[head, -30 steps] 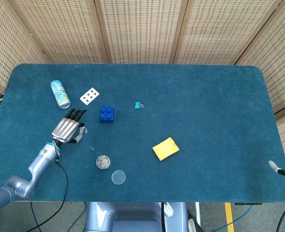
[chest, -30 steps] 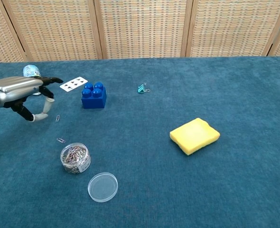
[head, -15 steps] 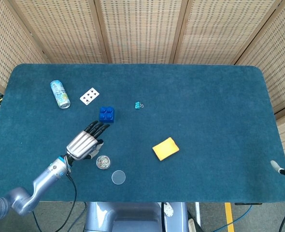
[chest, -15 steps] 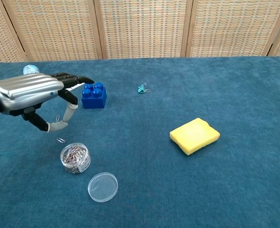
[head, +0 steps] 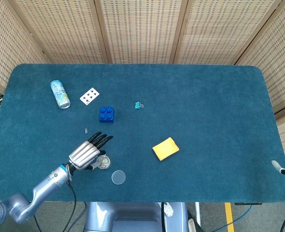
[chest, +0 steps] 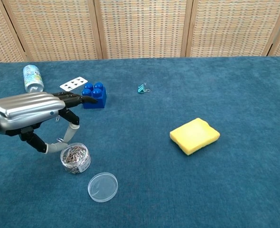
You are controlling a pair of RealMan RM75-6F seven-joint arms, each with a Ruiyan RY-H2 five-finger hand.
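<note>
Left hand poised over the paper-clip jar

We see the drink can [chest: 32, 78] lying far left on the tabletop [head: 205, 96]; our left hand [chest: 31, 111] hovers palm-down, fingers [chest: 76, 99] spread and holding nothing, right above the open paper-clip jar [chest: 75, 158], its lid [chest: 102, 187] lying beside it, off so the clips are reachable. Right hand: partly in sight at the far right.

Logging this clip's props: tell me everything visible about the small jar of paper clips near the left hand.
The jar of paper clips is a small, round, clear container, plastic by its look, standing upright and open on the blue table cloth, filled with mixed-colour metal clips. Its flat clear lid lies apart, nearer the table's front edge. The left hand hovers over it with fingers spread; whether the thumb touches the rim cannot be told.
</note>
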